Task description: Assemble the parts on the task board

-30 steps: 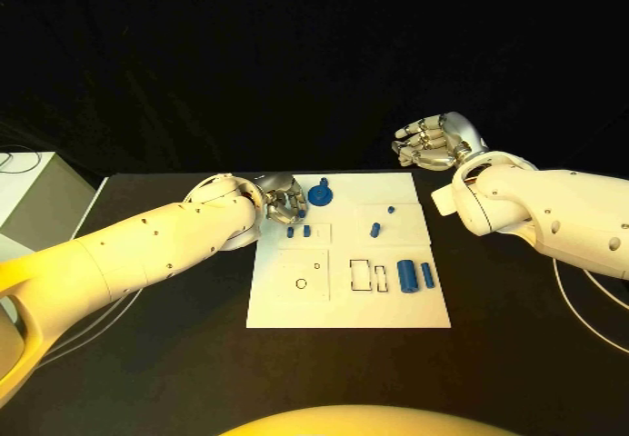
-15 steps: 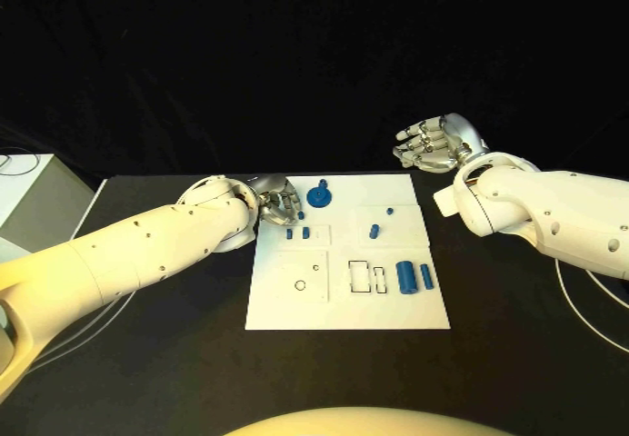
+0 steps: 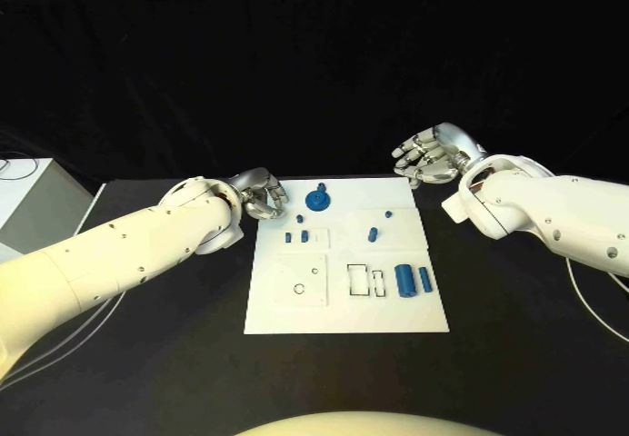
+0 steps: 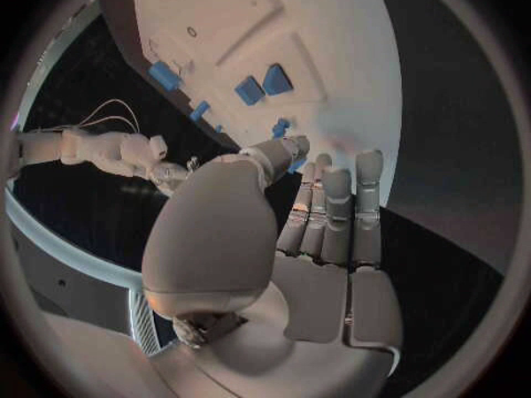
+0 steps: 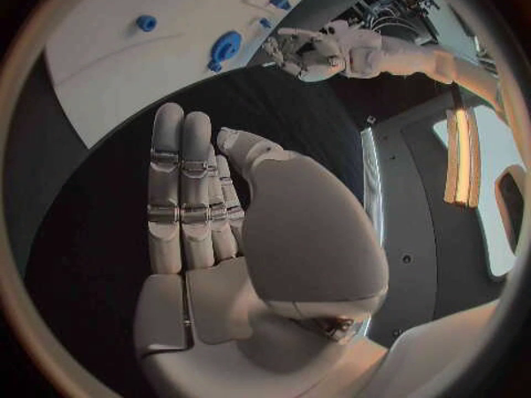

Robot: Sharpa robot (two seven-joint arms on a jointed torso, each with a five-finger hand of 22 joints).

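Note:
The white task board (image 3: 347, 304) lies mid-table. On it are a round blue part (image 3: 319, 197), a tiny blue part (image 3: 300, 219), a pair of small blue parts (image 3: 296, 237), two more (image 3: 374, 233) near the middle, and two blue cylinders (image 3: 414, 278) at the right. My left hand (image 3: 260, 195) hovers just off the board's far left corner with nothing in it, its fingers straight in the left wrist view (image 4: 321, 230), the board (image 4: 332, 53) beyond them. My right hand (image 3: 430, 154) hangs beyond the far right corner, empty, its fingers (image 5: 182, 195) flat.
A white box (image 3: 26, 195) stands at the table's left edge. Thin cables (image 3: 596, 295) trail on the right. Rectangular slots (image 3: 358, 277) and a round hole (image 3: 300, 289) mark the board's near half. The right wrist view shows my left hand (image 5: 304, 51) past the board (image 5: 122, 71).
My left hand has drawn back leftward off the board's far left corner, and a tiny blue part now lies where its fingers were. The right hand has sunk slightly.

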